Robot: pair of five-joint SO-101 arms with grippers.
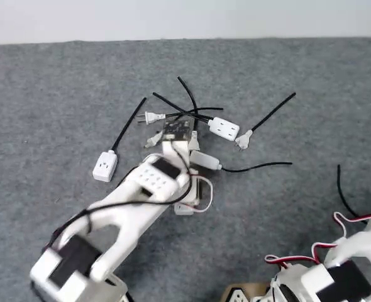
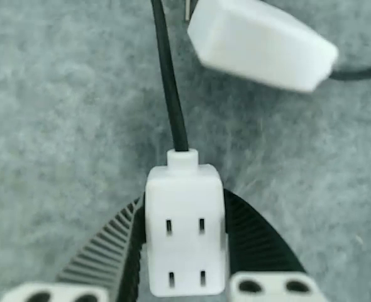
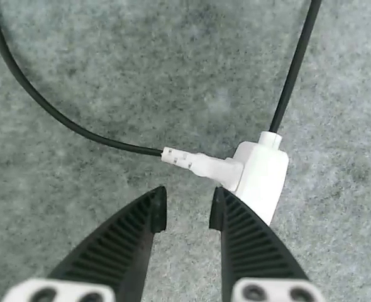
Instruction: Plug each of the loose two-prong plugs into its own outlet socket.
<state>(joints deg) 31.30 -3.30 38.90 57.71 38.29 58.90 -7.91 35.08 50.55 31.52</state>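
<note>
Between the fingers of the left pincer [image 2: 184, 211] sits a white socket [image 2: 185, 242], squeezed tight, its black cord [image 2: 173, 94] running straight ahead. Just past the right pincer [image 3: 187, 202], whose fingers are apart, a plug [image 3: 195, 163] sits in a second socket [image 3: 262, 176].

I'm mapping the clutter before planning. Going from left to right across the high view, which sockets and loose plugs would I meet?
In order: lone outlet socket → two-prong plug → white socket block → second loose plug.
</note>
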